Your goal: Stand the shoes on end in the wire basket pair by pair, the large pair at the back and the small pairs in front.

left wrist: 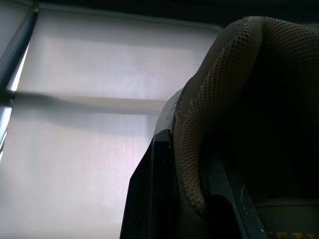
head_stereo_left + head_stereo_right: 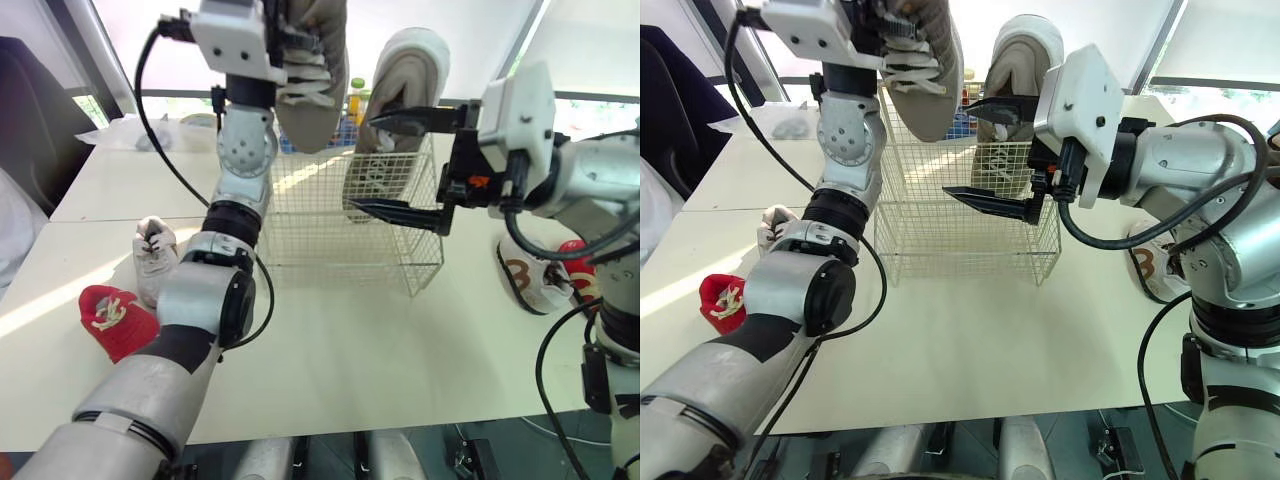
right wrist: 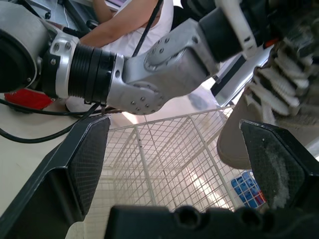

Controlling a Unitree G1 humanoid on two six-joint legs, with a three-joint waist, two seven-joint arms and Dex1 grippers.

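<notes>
Left eye view first: the left tool (image 2: 285,45) is up high, pinching a big tan shoe (image 2: 312,95) so it hangs toe-down just above the wire basket (image 2: 340,235). Its mate, the other big shoe (image 2: 405,75), already stands on end at the back right of the basket. The right tool (image 2: 370,163) hovers close to the basket's right side, fingers spread wide, nothing in them. The small pairs sit out on the worktop (image 2: 350,350): a small white shoe (image 2: 153,255) and a small red shoe (image 2: 115,320) on the left, another white one (image 2: 528,285) and another red one (image 2: 578,258) on the right.

Right eye view: same story, with the hanging shoe over the back left of the basket.

Left wrist view: both fingers are clamped on the shoe's mesh heel collar.

Right wrist view: the pads are well apart, with basket wire in the gap between them.

So I'd say we're mid-way through the large pair, second shoe going in. The next move looks like a straight lowering into the free back slot beside its mate. It should stay upright and not knock the standing one, then get let go. The small pairs come after that.
</notes>
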